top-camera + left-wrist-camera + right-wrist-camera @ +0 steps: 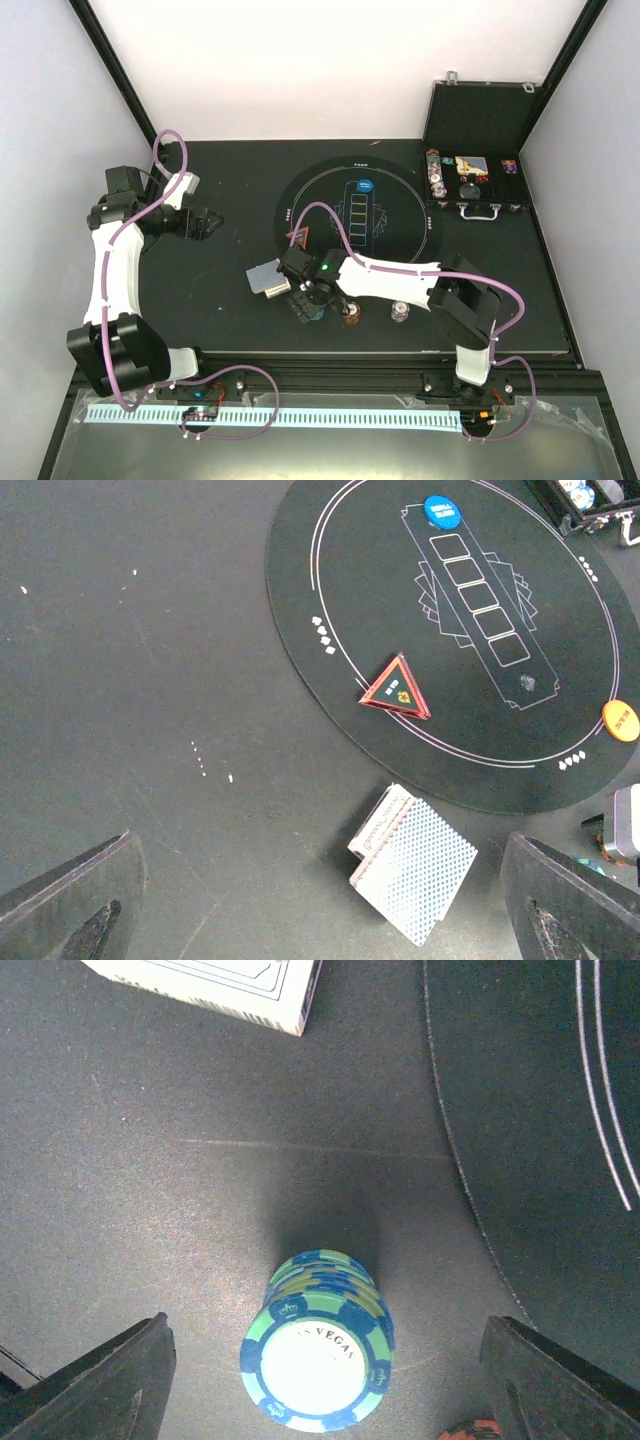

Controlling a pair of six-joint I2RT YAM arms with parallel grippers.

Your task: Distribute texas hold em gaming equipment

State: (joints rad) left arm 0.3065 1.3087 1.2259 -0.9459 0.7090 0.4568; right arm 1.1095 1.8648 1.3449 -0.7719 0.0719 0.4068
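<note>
A stack of green-and-blue poker chips (pixel 320 1360) stands on the table just off the mat's near-left edge. My right gripper (pixel 325 1385) is open and straddles it, with a gap on each side. From above, the right gripper (pixel 308 300) hovers over this green stack (pixel 313 313); a brown-red stack (pixel 352 316) and a whitish stack (pixel 399 313) stand to its right. A deck of patterned-back cards (pixel 420 875) leans on a white card box (pixel 380 822). The red triangle (pixel 398 685), blue button (pixel 441 510) and orange button (pixel 620 720) lie on the mat. My left gripper (pixel 320 915) is open and empty, up-left of the cards.
The round black mat (pixel 415 240) with white outlines covers the table's middle. An open black case (pixel 478 175) with more chips sits at the back right. The card box's corner (pixel 220 985) lies just beyond the green stack, and the mat's edge (pixel 470 1210) runs to its right.
</note>
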